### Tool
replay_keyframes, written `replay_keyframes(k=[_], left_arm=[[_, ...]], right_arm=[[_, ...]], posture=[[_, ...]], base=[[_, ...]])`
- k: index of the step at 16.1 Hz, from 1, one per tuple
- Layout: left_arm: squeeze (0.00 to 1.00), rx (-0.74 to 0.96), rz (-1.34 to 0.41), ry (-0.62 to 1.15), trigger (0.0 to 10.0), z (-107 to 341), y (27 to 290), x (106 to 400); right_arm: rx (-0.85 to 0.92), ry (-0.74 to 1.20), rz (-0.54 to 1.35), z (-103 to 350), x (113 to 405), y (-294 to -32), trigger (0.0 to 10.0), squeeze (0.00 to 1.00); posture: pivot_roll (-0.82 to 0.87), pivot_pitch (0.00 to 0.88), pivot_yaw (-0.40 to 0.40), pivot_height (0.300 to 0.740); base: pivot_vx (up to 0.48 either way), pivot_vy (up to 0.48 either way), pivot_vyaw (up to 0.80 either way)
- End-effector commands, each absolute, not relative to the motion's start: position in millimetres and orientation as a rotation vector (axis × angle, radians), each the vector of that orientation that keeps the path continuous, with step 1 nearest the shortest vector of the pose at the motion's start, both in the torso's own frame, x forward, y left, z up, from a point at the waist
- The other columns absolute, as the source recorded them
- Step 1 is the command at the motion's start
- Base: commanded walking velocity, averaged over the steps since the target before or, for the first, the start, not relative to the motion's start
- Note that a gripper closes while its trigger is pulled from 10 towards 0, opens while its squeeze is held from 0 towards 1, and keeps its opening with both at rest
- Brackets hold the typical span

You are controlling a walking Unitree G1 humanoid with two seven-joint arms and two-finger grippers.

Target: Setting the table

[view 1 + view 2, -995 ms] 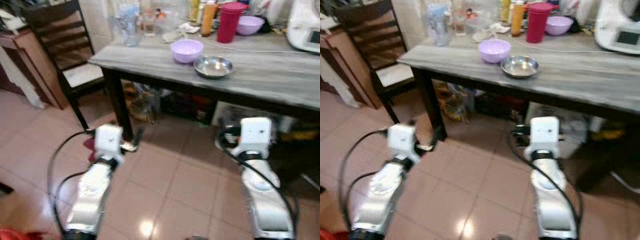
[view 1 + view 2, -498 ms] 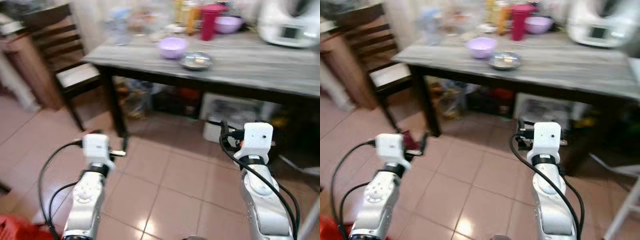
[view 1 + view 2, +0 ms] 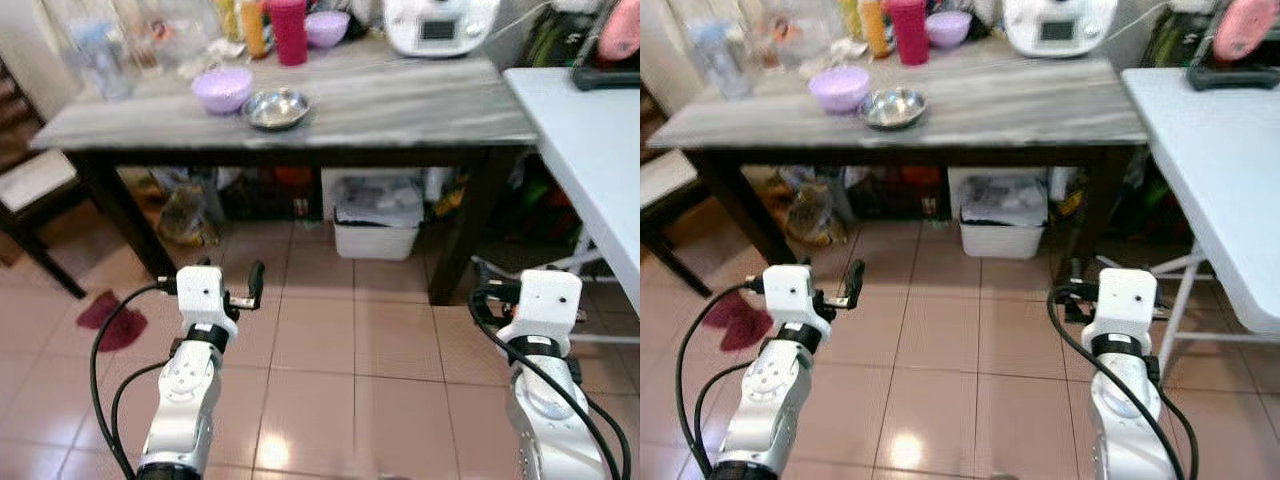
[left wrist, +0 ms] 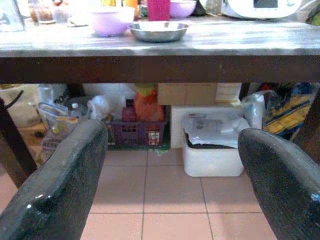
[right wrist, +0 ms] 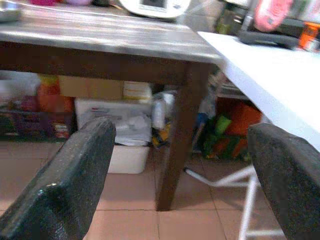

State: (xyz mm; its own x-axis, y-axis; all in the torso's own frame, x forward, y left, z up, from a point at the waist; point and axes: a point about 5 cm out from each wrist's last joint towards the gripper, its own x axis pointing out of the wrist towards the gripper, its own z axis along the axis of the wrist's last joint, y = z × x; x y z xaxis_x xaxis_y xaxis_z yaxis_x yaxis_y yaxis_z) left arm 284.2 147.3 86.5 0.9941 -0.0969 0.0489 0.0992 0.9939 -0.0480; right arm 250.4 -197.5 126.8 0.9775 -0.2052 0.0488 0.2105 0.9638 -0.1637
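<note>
A lilac bowl (image 3: 222,89) and a steel bowl (image 3: 275,107) sit side by side near the front edge of the grey wooden table (image 3: 400,100). Further back stand a red cup (image 3: 288,30), a second lilac bowl (image 3: 327,27) and a white appliance (image 3: 440,22). Both arms are held low over the tiled floor, short of the table. My left gripper (image 4: 170,185) is open and empty, pointing under the table below the bowls. My right gripper (image 5: 182,175) is open and empty too, facing the table's right leg (image 5: 175,135).
A white table (image 3: 590,140) juts in at the right, with a folding frame beneath it. Under the grey table are a white bin (image 3: 378,228), boxes and bags. A chair seat (image 3: 30,180) stands at the left, and a red cloth (image 3: 110,318) lies on the floor.
The camera has swung to the right and pulled back, so the table's right end and the white table have come into view. Both arms keep the same low pose, grippers still open.
</note>
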Motion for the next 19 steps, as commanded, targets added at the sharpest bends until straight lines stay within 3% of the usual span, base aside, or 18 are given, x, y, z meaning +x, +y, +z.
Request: replay_keyframes(k=[1,8,19], left_arm=[[0.0,-0.048,-0.088,-0.038,10.0,86.0,154.2,284.7],[0.0,-0.072,-0.127,-0.05,10.0,90.4,148.1,290.1],[0.0,-0.09,-0.183,-0.071,10.0,99.3,137.2,303.6]], right_arm=[[-0.162,-0.045,-0.187,130.2,250.3,-192.5,10.0,0.0],[-0.179,-0.08,-0.155,139.5,260.7,-187.5,10.0,0.0],[-0.166,-0.109,-0.152,142.7,273.8,-180.2,10.0,0.0]], posture=[[-0.26,0.102,0.055,0.74],[-0.27,0.094,0.057,0.74],[-0.27,0.071,0.084,0.74]], base=[[0.0,0.0,0.0],[0.0,-0.182,0.0],[0.0,-0.456,0.0]])
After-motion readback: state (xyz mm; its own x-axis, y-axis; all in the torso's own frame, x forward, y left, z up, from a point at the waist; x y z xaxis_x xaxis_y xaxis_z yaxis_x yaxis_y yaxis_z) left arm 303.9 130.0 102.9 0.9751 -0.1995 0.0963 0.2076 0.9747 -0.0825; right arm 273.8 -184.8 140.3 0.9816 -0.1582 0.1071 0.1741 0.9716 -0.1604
